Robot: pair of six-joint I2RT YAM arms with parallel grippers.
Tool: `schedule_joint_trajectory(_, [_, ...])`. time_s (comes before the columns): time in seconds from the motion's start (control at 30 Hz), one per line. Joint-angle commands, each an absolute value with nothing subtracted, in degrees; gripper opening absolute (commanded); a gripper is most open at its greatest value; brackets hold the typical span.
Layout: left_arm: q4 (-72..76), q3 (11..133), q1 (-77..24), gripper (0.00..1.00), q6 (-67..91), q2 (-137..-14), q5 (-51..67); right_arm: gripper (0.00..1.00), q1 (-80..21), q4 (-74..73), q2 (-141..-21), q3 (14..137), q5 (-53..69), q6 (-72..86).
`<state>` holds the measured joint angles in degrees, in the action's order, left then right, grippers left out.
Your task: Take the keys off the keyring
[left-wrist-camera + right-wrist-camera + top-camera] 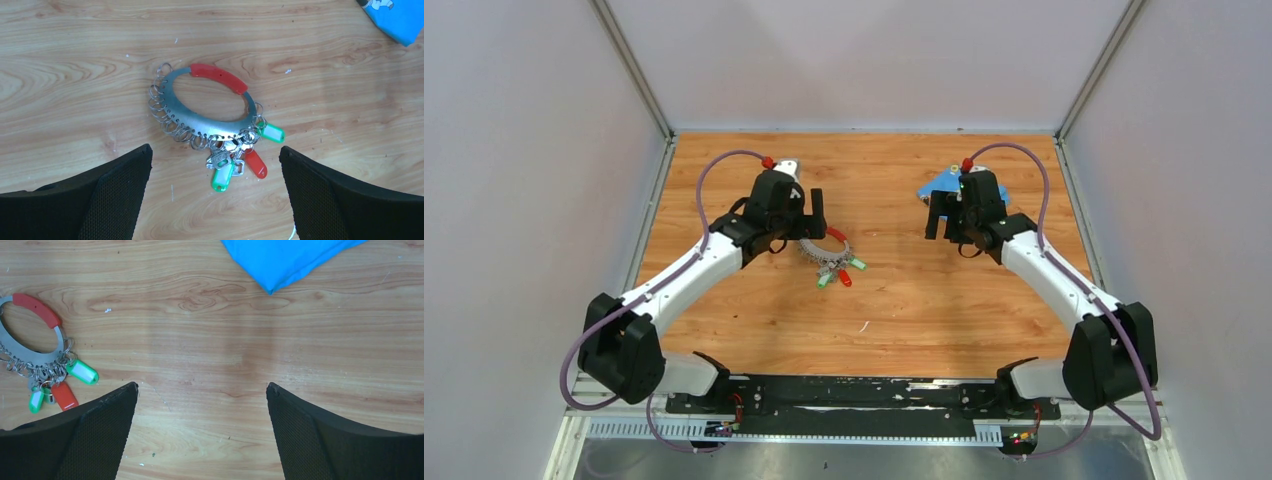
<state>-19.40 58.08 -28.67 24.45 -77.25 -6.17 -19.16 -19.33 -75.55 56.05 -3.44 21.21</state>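
Wooden table (75,75) carries the keyring (210,126), lying flat, with the keys (232,160), green and red heads among them, bunched on its near rim. Left gripper (214,152) hangs above the keyring, fingers spread wide, holding nothing, arm stretched forward. Right gripper (201,386), equally wide and empty, hovers well right of the keyring, near a blue flat piece (285,255).

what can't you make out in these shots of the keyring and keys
Top view: the keys too small to count; the left gripper covers part of the keyring.
Left wrist view: the keys overlap in a bunch, so no count.
Right wrist view: the keyring cut by the left edge, the blue piece by the top edge.
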Motion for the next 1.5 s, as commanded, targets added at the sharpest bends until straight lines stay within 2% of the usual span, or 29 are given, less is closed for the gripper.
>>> schedule_joint_trajectory(0.0, [-20.63, 58.78, -28.56, 1.00, 25.39, -75.63, -9.68, 1.00, -21.64, -20.57, -76.78, 58.40, -4.73, 19.95])
schedule_joint_trajectory(0.2, [-21.64, 57.10, -26.62, 1.00, 28.15, -73.53, -10.44, 0.97, -27.13, -20.40, -83.58, 63.11, -5.52, 20.35])
schedule_joint_trajectory(0.5, [-26.07, 52.72, -20.96, 1.00, 28.30, -67.47, -8.54, 0.94, -37.76, -20.13, -100.36, 75.31, -7.79, 20.17])
schedule_joint_trajectory(0.87, [-27.10, 48.60, -18.46, 1.00, 28.76, -62.88, -5.02, 0.87, -45.21, -23.93, -118.69, 92.27, -10.76, 19.59])
schedule_joint_trajectory(1.07, [-26.82, 47.68, -18.37, 1.00, 29.66, -62.19, -2.91, 0.81, -46.58, -24.04, -124.53, 95.46, -12.74, 19.47])
schedule_joint_trajectory(1.33, [-25.81, 46.48, -18.28, 1.00, 30.90, -61.54, -1.34, 0.51, -46.80, -21.12, -125.38, 93.56, -10.18, 20.98])
schedule_joint_trajectory(1.47, [-23.75, 45.78, -18.20, 1.00, 33.41, -62.27, 1.02, 0.24, -46.83, -18.45, -123.97, 91.04, -8.94, 21.71])
